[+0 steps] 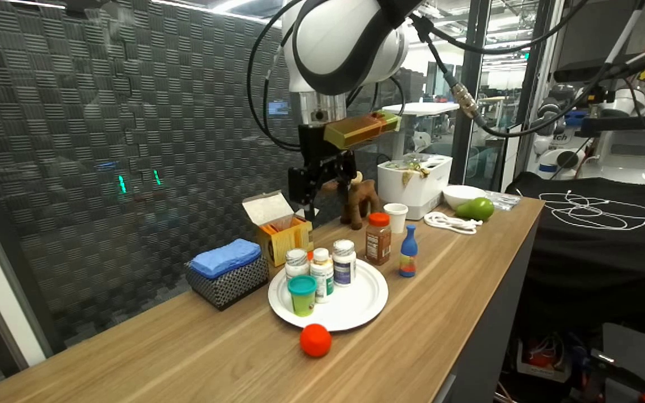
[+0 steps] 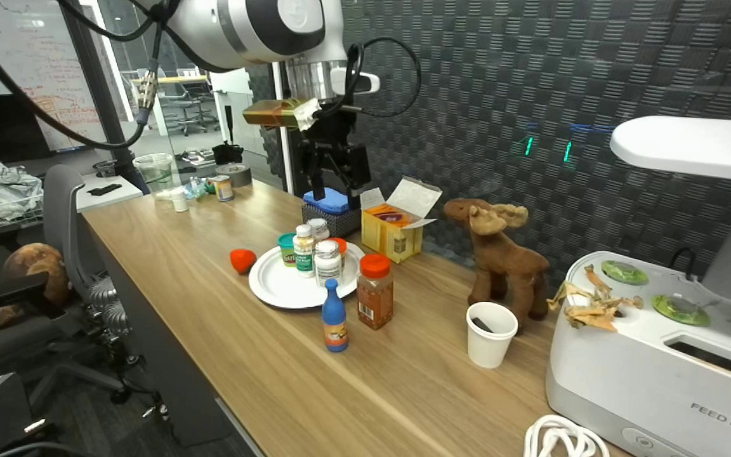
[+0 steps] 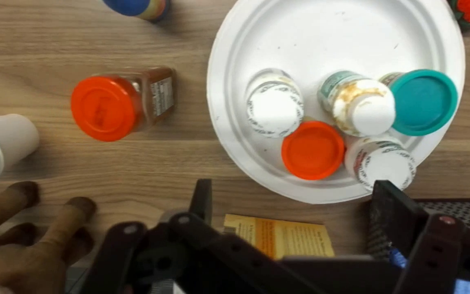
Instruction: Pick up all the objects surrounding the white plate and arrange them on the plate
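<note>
Seemingly between placements, the black pincer (image 3: 292, 187) gapes empty and probably next needs lowering around the red-capped, squarish, brown-filled clear jar (image 1: 378, 239) below and beside it.

I confirm by camera the white plate (image 1: 353, 307) flat, bearing three white-capped bottles (image 1: 321, 275), a teal-lidded green tub (image 1: 303, 296) and an orange-capped jar (image 3: 313, 150) — all upright, closely grouped — with a red-capped brown jar (image 1: 378, 239) and blue bottle (image 1: 408, 253) upright, and a red piece (image 1: 316, 340), outside near its rim.
</note>
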Controlling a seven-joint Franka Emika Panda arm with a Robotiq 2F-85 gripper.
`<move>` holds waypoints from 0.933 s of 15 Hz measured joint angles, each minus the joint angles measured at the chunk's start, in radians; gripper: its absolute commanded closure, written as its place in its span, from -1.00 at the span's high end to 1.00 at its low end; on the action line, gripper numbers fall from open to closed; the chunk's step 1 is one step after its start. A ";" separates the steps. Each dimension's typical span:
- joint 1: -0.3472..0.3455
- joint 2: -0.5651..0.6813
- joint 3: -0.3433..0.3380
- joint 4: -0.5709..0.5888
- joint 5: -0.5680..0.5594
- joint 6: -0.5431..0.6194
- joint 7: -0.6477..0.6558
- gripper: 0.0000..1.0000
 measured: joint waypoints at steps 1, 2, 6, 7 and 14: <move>-0.010 -0.005 -0.010 -0.001 0.000 0.000 -0.001 1.00; -0.022 -0.006 -0.017 -0.002 0.000 0.000 -0.003 1.00; -0.065 -0.001 -0.038 -0.017 0.000 -0.001 -0.005 1.00; -0.072 0.000 -0.041 -0.024 0.000 -0.001 -0.005 1.00; -0.096 -0.013 -0.055 -0.075 0.000 0.000 -0.004 1.00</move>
